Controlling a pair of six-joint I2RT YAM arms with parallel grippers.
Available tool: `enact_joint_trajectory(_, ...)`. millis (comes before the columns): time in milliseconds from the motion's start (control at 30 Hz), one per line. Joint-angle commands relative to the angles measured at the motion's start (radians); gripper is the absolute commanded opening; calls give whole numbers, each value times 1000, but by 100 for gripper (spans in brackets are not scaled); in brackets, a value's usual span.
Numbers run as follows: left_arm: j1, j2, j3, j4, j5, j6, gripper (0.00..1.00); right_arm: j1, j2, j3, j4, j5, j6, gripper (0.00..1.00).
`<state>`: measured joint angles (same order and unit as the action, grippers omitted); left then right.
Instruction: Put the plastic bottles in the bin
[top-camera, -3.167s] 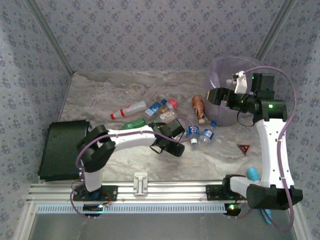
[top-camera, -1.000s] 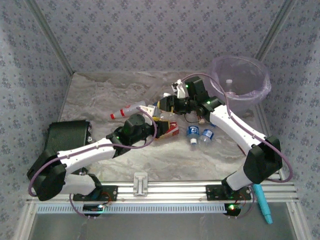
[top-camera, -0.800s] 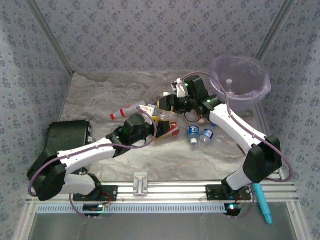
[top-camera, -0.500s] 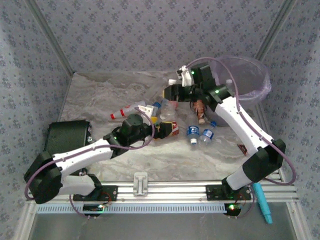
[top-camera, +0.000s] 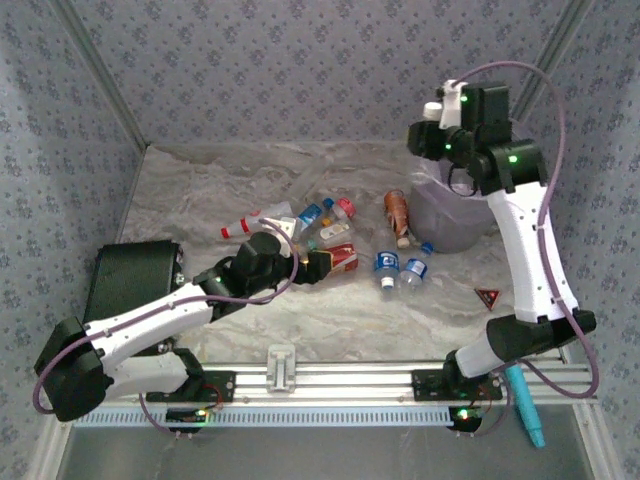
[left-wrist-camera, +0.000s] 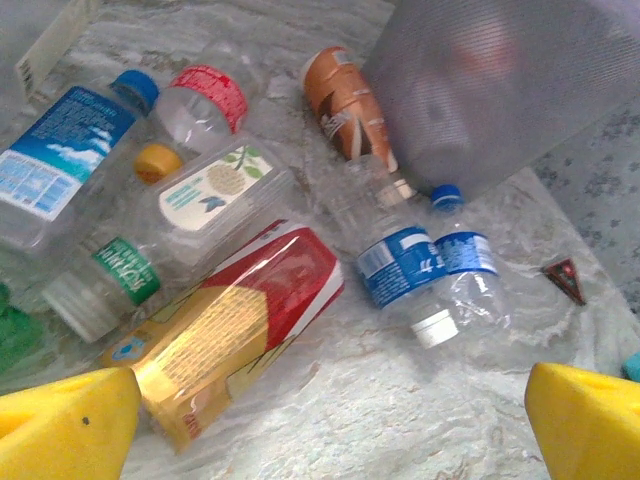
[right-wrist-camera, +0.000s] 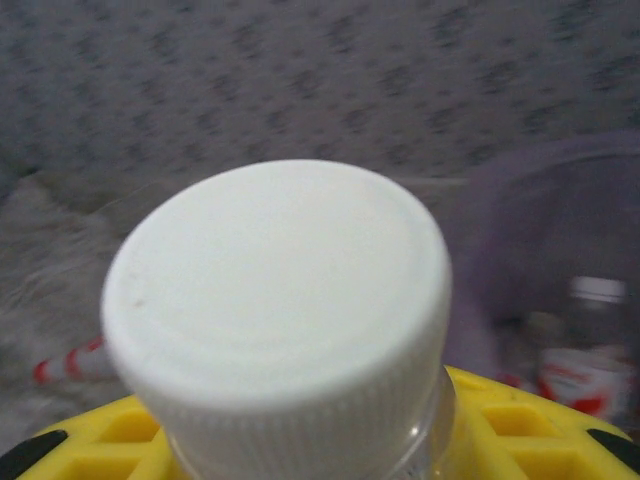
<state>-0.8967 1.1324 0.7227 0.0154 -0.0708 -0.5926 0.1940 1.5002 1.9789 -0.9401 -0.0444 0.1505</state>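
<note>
Two robot arms work a marbled grey worktop (top-camera: 200, 190) littered with small plastic bottles (top-camera: 330, 235). The right hand (top-camera: 430, 128), high in the air just left of the round translucent bin with a pale lilac liner (top-camera: 455, 225), pinches a clear bottle with a white ribbed cap (right-wrist-camera: 280, 290) between its yellow fingers (right-wrist-camera: 500, 420). A blurred red-labelled bottle (right-wrist-camera: 590, 350) lies inside the bin.

The left hand (left-wrist-camera: 325, 430) hangs low over the pile, its yellow fingertips (left-wrist-camera: 65, 425) spread wide and holding nothing. A clear bottle bearing a red-and-yellow label (left-wrist-camera: 235, 335) lies on its side just ahead of them. Beside that lie a blue-labelled bottle with a blue cap (left-wrist-camera: 65, 160), a red-labelled clear bottle (left-wrist-camera: 205, 95), a clear bottle with a white-and-green label (left-wrist-camera: 215, 190) and a green-labelled bottle with a white cap (left-wrist-camera: 110, 280).

An orange-brown bottle (left-wrist-camera: 345, 100) lies just beside the foot of the bin, and two clear bottles with blue labels (left-wrist-camera: 400, 265) lie side by side near it. A white bottle with a red cap (top-camera: 255, 220) lies at the pile's left end. A small red triangle (top-camera: 488, 296) sits on the worktop near the right arm.
</note>
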Motion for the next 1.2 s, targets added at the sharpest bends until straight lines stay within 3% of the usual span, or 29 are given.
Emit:
enact_joint_trajectory(0, 4, -22, 14, -72, -31, -14, 98, -71, 32, 43, -13, 125, -60, 38)
enact_joint_trajectory(233, 4, -71, -30, -70, -49, -49, 97, -186, 170, 142, -17, 283, -150, 37)
enact_joint_trajectory(400, 3, -97, -48, -79, -64, -55, 96, -245, 273, 184, -73, 280, -174, 37)
enact_joint_trajectory(700, 4, -102, -53, -101, -72, -50, 96, -261, 429, 168, -194, 248, -220, 38)
enact_joint_trajectory(1067, 5, -45, 26, -281, -117, -44, 95, -303, 450, -6, -196, 212, -185, 44)
enact_joint_trajectory(1167, 5, -30, 33, -285, -103, -38, 95, -317, 460, -27, -193, 198, -178, 53)
